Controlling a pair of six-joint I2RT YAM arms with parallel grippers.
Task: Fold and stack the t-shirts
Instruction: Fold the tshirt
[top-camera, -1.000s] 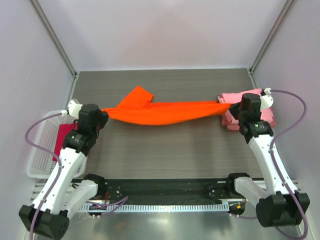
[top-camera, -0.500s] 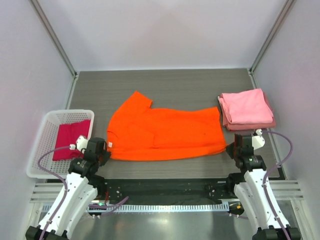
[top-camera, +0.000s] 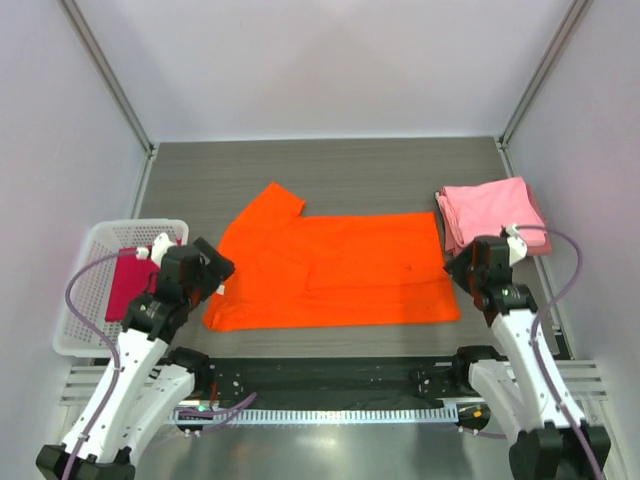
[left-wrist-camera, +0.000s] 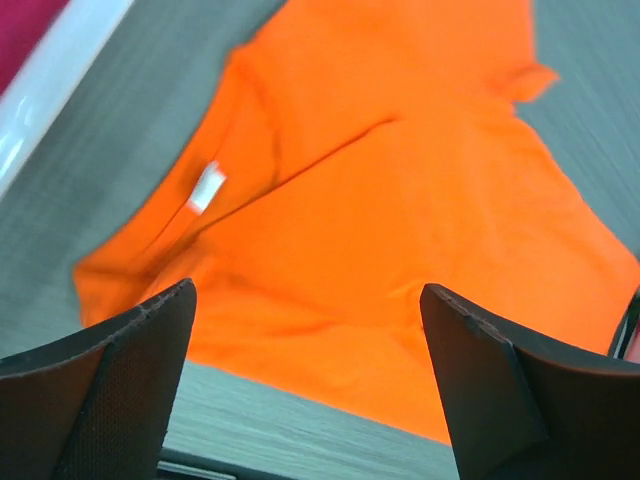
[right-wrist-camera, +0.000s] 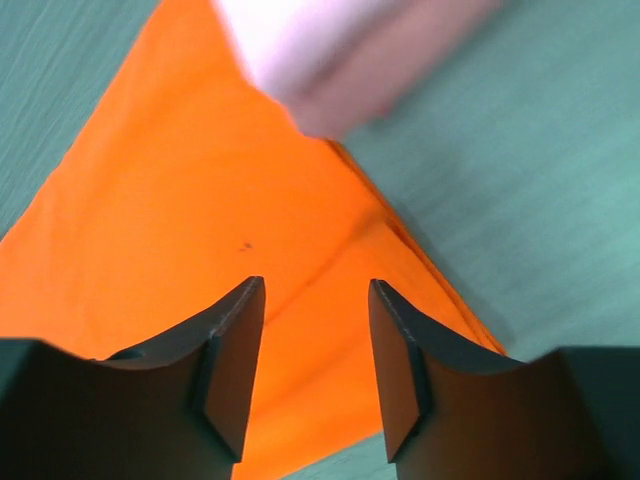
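A: Where is the orange shirt (top-camera: 335, 270) found?

B: It is spread flat on the table (top-camera: 330, 165) between the two arms, with the collar to the left and the hem to the right. One sleeve is seen sticking out at the far side, and the near one appears to be tucked in. The pink stack (top-camera: 490, 212) is set just beside the hem's far corner. A magenta shirt (top-camera: 125, 285) is seen in the basket (top-camera: 75, 340).

A: How is the step best done?

B: The spreading looks finished, so a fold is probably called for. The near edge is best pinched at both ends at once, low and thin, so that only one layer is taken. It should be lifted evenly and carried over to the far edge, with the cloth held taut so no crease is trapped. The loose sleeve should be folded in, and the pink stack should not be brushed.

A: And the grippers?

B: The left gripper (left-wrist-camera: 307, 300) is spread wide above the collar end, and nothing is clamped. The right gripper (right-wrist-camera: 315, 290) is parted about halfway over the hem corner, and nothing is held there either. The cloth is touched by neither.
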